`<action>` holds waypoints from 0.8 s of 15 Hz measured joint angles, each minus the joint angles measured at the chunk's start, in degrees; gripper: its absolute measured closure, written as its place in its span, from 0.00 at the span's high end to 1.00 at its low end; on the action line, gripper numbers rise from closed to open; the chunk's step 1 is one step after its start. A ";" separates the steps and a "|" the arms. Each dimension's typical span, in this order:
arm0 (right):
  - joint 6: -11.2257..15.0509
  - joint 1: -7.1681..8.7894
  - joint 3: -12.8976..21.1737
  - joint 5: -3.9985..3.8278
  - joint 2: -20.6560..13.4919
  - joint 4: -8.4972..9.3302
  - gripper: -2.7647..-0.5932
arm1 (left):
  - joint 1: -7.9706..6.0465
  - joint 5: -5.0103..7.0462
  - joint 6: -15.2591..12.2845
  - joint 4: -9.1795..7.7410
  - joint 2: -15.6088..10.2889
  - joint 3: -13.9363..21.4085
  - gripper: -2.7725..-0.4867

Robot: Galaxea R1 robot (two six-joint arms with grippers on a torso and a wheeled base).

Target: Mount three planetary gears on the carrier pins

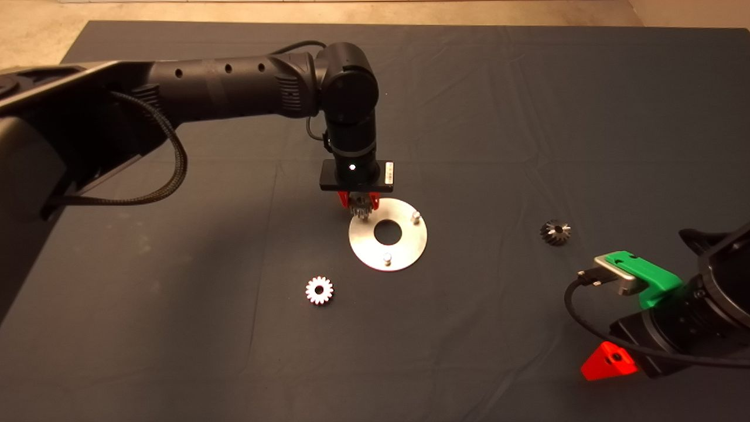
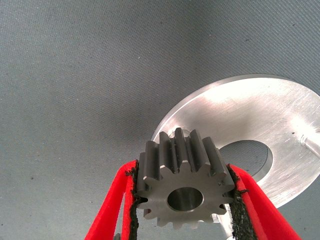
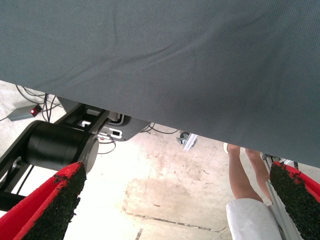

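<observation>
My left gripper (image 1: 359,206) is shut on a silvery planetary gear (image 2: 184,184) and holds it at the far-left rim of the round silver carrier plate (image 1: 404,249), over where the third pin would be; that pin is hidden. Two carrier pins (image 1: 415,216) (image 1: 387,258) stand bare on the plate. In the left wrist view the gear sits between the red fingers (image 2: 116,205), with the plate (image 2: 250,115) behind it. A bright gear (image 1: 319,290) lies on the mat, front left of the plate. A darker gear (image 1: 555,232) lies to the right. My right gripper (image 3: 175,205) is parked at the lower right, open.
The dark mat (image 1: 527,105) covers the table. The right wrist view looks past the mat's edge at the floor, where a person's legs (image 3: 245,170) and a black machine base (image 3: 60,145) show. The left arm (image 1: 234,88) reaches in from the left.
</observation>
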 joint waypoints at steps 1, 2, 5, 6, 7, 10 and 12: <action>0.00 0.00 0.00 0.00 -0.02 -0.01 0.98 | 0.00 0.00 0.00 0.01 0.02 0.00 0.20; 0.00 0.00 0.00 -0.01 -0.02 0.00 0.98 | 0.00 0.00 0.00 -0.01 0.11 0.00 0.20; 0.00 0.00 0.00 0.02 0.01 0.00 0.98 | 0.00 -0.11 0.02 -0.02 0.33 -0.33 0.20; 0.00 0.00 0.00 -0.02 -0.02 0.00 0.98 | 0.00 -0.11 0.02 -0.02 0.30 -0.38 0.20; 0.00 0.00 0.00 0.00 0.01 0.00 0.98 | 0.00 -0.11 0.02 -0.02 0.30 -0.38 0.20; 0.00 0.00 0.00 0.00 -0.02 0.00 0.98 | 0.00 -0.09 0.02 -0.02 0.30 -0.38 0.20; 0.00 0.00 0.00 0.00 -0.02 0.00 0.98 | 0.15 -0.07 0.02 0.01 0.30 -0.35 0.20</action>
